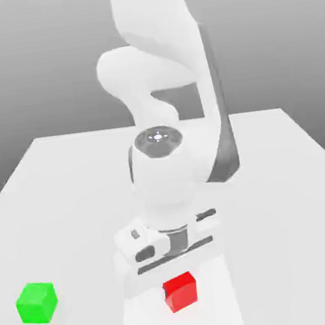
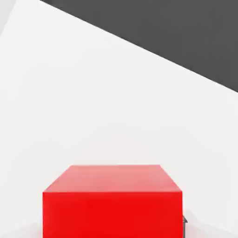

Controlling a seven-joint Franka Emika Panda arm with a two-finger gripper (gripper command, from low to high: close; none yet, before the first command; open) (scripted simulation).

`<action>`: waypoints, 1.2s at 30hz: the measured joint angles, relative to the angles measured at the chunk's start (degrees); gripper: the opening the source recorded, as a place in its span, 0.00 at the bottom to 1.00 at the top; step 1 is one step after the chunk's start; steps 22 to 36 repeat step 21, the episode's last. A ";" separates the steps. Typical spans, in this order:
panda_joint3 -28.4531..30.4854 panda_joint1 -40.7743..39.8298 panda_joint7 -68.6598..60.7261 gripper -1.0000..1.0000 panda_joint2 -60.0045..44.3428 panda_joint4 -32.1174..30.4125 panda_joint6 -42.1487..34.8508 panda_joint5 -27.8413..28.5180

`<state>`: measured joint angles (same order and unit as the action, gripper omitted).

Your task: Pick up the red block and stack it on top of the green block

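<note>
The red block (image 1: 180,291) sits near the table's front edge, just right of centre in the exterior view. My gripper (image 1: 176,274) is straight over it, the white hand coming down right to the block's top. In the hand view the red block (image 2: 112,204) looms very close, its top face and one side showing. The green block (image 1: 36,302) rests on the table well off to the exterior view's left of the red one, at about the same depth and apart from the arm.
The white table (image 1: 282,179) stretches back behind the arm. Its front edge lies close to both blocks. My arm's white links (image 1: 168,157) rise over the middle of the table.
</note>
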<state>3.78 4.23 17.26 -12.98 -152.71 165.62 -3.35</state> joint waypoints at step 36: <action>11.62 -20.55 13.59 1.00 -2.78 10.09 -8.15 -7.62</action>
